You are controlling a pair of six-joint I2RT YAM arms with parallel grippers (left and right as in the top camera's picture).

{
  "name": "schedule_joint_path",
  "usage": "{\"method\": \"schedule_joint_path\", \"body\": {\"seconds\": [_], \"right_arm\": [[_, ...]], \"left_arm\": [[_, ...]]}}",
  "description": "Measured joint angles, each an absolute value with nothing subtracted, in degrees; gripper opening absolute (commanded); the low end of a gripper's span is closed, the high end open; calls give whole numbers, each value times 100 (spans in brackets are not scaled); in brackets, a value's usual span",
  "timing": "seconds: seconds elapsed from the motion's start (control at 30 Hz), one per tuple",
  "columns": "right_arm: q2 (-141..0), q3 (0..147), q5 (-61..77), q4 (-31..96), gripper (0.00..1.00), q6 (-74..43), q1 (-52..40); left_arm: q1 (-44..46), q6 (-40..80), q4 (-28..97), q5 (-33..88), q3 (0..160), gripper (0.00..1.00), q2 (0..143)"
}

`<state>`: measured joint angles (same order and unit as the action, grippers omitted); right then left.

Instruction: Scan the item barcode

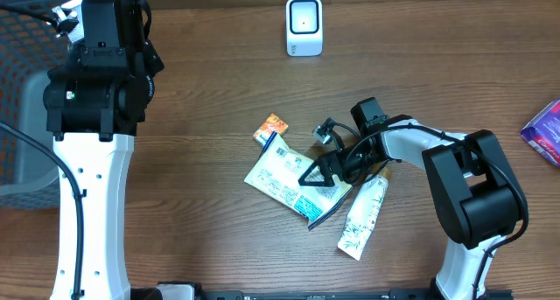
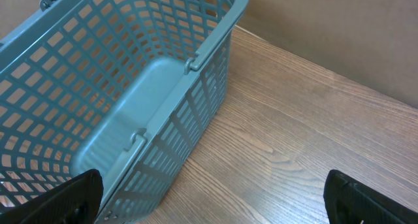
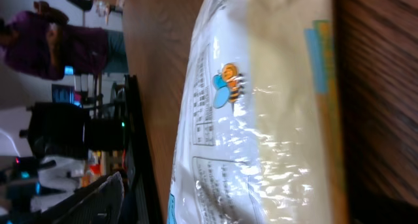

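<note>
Two end effectors are in view, and both have their fingers apart. The left end effector (image 2: 219,203) is wide open and holds nothing. In the left wrist view its two black fingertips (image 2: 72,198) show at the lower corners, above the brown wood-grain worktop (image 2: 281,119) and just beside the grey-blue plastic lattice basket (image 2: 117,87). Seen from above, this arm stands at the far left next to the basket, well apart from the items.

The right end effector (image 1: 319,171) is at the middle of the worktop, low over the flat cream-white plastic pouch with a blue edge (image 1: 282,179). Its black fingers make an open V over the right part of the pouch. I cannot tell if they already touch it. In the right wrist view the pouch fills most of the picture. It is glossy and wrinkled, with printed text boxes and a small orange and blue bee drawing (image 3: 227,83) on it.

The pouch lies flat near the centre of the worktop. A small orange packet (image 1: 273,127) lies just beside its far left corner. A long white tube-shaped pack with green leaf print (image 1: 361,217) lies near its right side, partly under the right arm. The white box-shaped barcode scanner (image 1: 304,26) stands at the far edge of the worktop, well apart from the pouch. A purple package (image 1: 544,129) lies at the right edge.
</note>
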<state>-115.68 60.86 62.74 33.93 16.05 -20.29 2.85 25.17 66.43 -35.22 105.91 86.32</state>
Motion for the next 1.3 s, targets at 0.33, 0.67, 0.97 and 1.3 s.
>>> {"method": "schedule_joint_path", "body": {"seconds": [0.33, 0.67, 0.97, 1.3], "right_arm": [[-11570, 6097, 6342, 3315, 42, 1518, -2379], [-11581, 6149, 6722, 3258, 4, 1463, -2641], [-11581, 6149, 7319, 3304, 4, 1459, -2604], [-11581, 6152, 8488, 3529, 4, 1367, -1793]], "left_arm": [[285, 2517, 6643, -3522, 10591, 100, 8632], [285, 2517, 6643, -3522, 10591, 100, 8632], [285, 2517, 6643, -3522, 10591, 100, 8632], [285, 2517, 6643, -3522, 10591, 100, 8632]]}}
